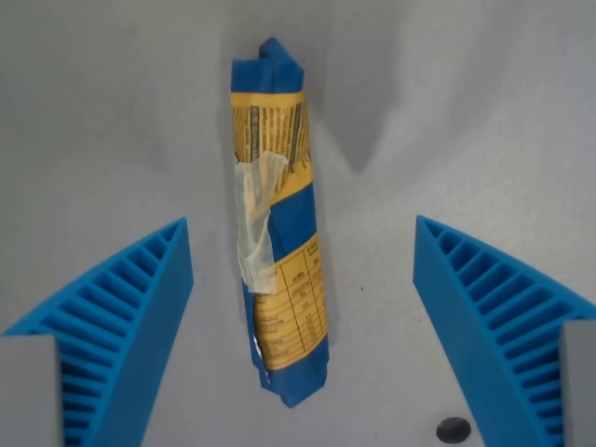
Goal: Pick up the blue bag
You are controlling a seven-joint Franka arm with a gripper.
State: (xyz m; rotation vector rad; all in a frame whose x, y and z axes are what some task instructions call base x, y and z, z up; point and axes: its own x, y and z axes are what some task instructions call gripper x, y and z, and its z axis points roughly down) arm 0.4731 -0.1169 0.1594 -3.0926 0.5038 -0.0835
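Note:
The blue bag lies lengthwise on the grey surface, a narrow roll with yellow printed labels and a strip of clear tape across its middle. My gripper is open above it. Its two ribbed blue fingers stand on either side of the bag, the left finger closer to it than the right finger. Neither finger touches the bag. The bag sits left of the midline between the fingers.
A small dark round hole shows in the grey surface near the bottom right. A soft shadow falls on the surface to the right of the bag's top end.

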